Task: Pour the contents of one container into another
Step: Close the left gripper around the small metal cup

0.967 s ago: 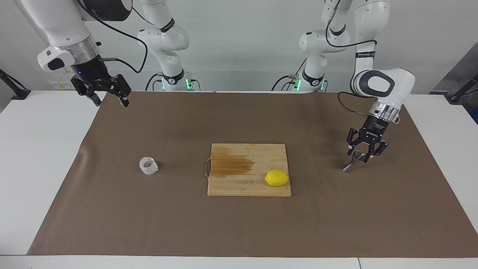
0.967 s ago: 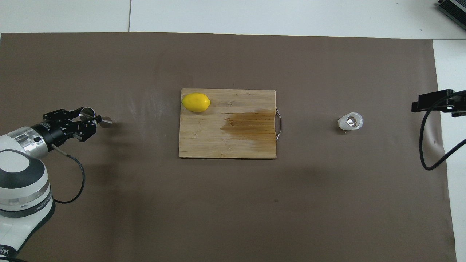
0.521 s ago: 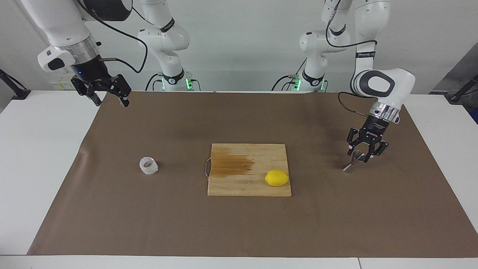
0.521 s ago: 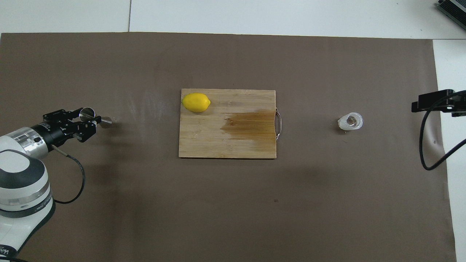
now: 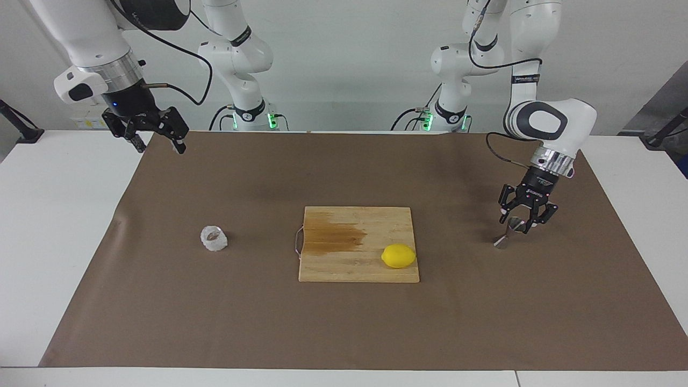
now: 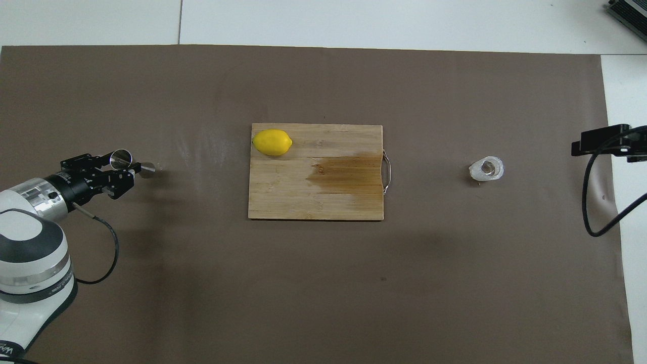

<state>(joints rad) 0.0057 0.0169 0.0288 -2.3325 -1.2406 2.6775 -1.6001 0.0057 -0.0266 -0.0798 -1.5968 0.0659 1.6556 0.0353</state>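
Facing view: the left claw pinches the upper cone of the metal jigger, which now leans with its foot toward the cutting board, near the left arm's end of the brown mat. Compared with a second ago the wrist sits at the same height and the jigger has barely shifted, so I judge this at most a small correction of the grip. The right claw waits, fingers spread, above the mat's corner by the right arm's base, unchanged. The faceted glass cup stands alone on the mat toward the right arm's end, well apart from both claws. Nothing has been poured yet.

Overhead view: the left claw grips the jigger, whose open mouth still shows in the same place as before; its foot has kept its place. The cup, the lemon and the stained cutting board have not moved. The right claw shows only at the counter's edge.
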